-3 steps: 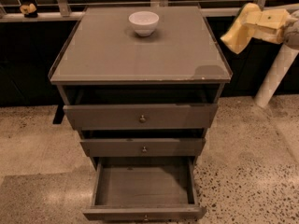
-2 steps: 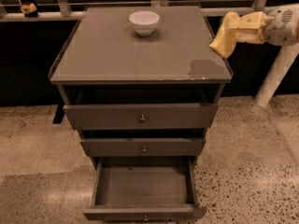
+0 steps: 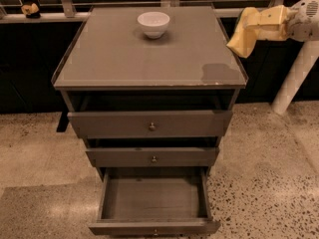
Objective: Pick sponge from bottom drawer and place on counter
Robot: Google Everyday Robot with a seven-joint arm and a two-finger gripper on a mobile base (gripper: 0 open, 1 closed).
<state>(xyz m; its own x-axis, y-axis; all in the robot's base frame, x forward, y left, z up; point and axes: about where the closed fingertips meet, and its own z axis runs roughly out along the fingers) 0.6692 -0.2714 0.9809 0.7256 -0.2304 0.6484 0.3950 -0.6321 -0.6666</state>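
– Grey-brown cabinet, camera view, seen from front and above. Counter (image 3: pixel 149 59) is the flat top w/ a thin pale edge. White bowl (image 3: pixel 153 24) sits upright near its back, about mid-width.

– Gripper?

– Gripper (image 3: pixel 253 25) is upper right, coming in from the right frame edge on a whitish arm, level w/ the back half of the counter and just outside its right edge. Yellowish pads (image 3: pixel 269 18) are pinched together on the sponge (image 3: pixel 240 43), nothing else in the grip.

– Sponge pos?

– Pale yellow, hanging down from the pads, lower corner drooping toward the counter's right rim. It's in the air, not touching the top. Whether it's over the surface or just past the edge: can't tell from this angle.

– Drawers?

– Three. Bottom drawer (image 3: pixel 154 226) is pulled well out toward the camera, inside floor showing, small round knob at the frame's lower edge. Middle drawer (image 3: pixel 124 157) is out a little, top drawer (image 3: pixel 109 124) out a bit less; each has a round metal knob at centre.

– Anything else?

– Darker patch (image 3: pixel 219 73) on the counter near the front right corner. Speckled stone floor (image 3: pixel 269 168) around the cabinet. White post (image 3: pixel 294 78) leaning at far right, behind the cabinet. Small object (image 3: pixel 31 9) on the ledge, far upper left, too small to ID.
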